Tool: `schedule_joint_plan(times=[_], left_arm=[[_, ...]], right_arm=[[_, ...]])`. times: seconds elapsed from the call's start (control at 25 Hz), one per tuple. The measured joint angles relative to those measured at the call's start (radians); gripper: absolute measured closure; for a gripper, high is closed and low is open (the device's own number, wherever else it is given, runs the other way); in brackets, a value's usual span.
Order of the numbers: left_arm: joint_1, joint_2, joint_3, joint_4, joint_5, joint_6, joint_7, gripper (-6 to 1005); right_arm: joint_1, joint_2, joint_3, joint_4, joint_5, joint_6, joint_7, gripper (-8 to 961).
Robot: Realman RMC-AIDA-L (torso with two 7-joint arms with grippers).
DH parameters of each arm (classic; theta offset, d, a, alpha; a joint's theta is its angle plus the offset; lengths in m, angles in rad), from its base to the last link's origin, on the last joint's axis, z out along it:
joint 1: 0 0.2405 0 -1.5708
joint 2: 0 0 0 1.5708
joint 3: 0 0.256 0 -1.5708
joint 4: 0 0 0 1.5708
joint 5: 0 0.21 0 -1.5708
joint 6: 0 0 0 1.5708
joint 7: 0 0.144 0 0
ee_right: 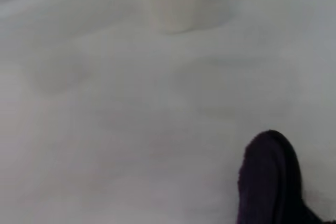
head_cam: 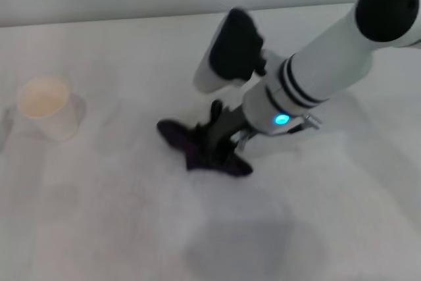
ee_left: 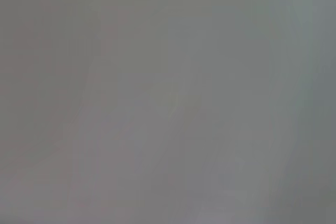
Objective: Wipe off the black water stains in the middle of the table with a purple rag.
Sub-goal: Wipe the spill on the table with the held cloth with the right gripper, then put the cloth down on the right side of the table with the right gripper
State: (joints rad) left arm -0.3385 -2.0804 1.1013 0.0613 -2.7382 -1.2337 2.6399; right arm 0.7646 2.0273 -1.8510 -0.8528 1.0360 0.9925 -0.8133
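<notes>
The purple rag [head_cam: 176,135] lies crumpled on the white table [head_cam: 99,222] near its middle. My right gripper [head_cam: 216,141] comes down from the right onto the rag's middle and is shut on it, pressing it on the surface. One end of the rag sticks out to the left and another to the right. The rag also shows in the right wrist view [ee_right: 270,182]. No black water stain shows in any view; the rag and gripper cover that spot. My left gripper is out of view; the left wrist view shows only plain grey.
A white paper cup [head_cam: 47,106] stands upright at the left of the table, well apart from the rag; it shows blurred in the right wrist view [ee_right: 176,3]. The table's far edge [head_cam: 131,19] runs along the back.
</notes>
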Motion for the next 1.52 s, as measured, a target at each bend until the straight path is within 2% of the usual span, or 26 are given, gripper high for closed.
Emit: schedule_joint_plan(times=[0.16, 0.28, 0.56, 0.76, 0.92, 1.2, 1.32, 1.52], left_arm=[[-0.005, 0.000, 0.000, 0.002, -0.002, 0.000, 0.000, 106], [-0.007, 0.000, 0.000, 0.009, -0.003, 0.002, -0.001, 106], [-0.008, 0.000, 0.000, 0.011, -0.012, 0.004, -0.001, 107], [-0.008, 0.000, 0.000, 0.013, -0.015, 0.003, -0.002, 107], [-0.002, 0.000, 0.000, 0.023, -0.024, 0.001, -0.003, 107], [-0.007, 0.000, 0.000, 0.023, -0.026, 0.003, -0.003, 107], [-0.008, 0.000, 0.000, 0.023, -0.026, 0.004, -0.003, 106], [-0.013, 0.001, 0.000, 0.024, -0.026, 0.006, -0.003, 106]], right_arm=[[0.015, 0.000, -0.037, -0.001, 0.076, 0.076, -0.042, 863], [0.015, 0.001, -0.043, 0.001, 0.106, 0.076, -0.068, 863], [0.010, -0.007, -0.029, 0.076, 0.097, -0.132, -0.072, 865], [0.006, -0.011, 0.072, 0.113, 0.021, -0.173, -0.072, 863], [-0.030, -0.018, 0.183, 0.074, -0.063, -0.110, -0.073, 859], [-0.084, -0.019, 0.413, -0.049, -0.241, 0.129, -0.095, 854], [-0.087, -0.022, 0.454, -0.066, -0.251, 0.190, -0.096, 852], [-0.079, -0.016, 0.451, -0.066, -0.273, 0.228, -0.122, 848]])
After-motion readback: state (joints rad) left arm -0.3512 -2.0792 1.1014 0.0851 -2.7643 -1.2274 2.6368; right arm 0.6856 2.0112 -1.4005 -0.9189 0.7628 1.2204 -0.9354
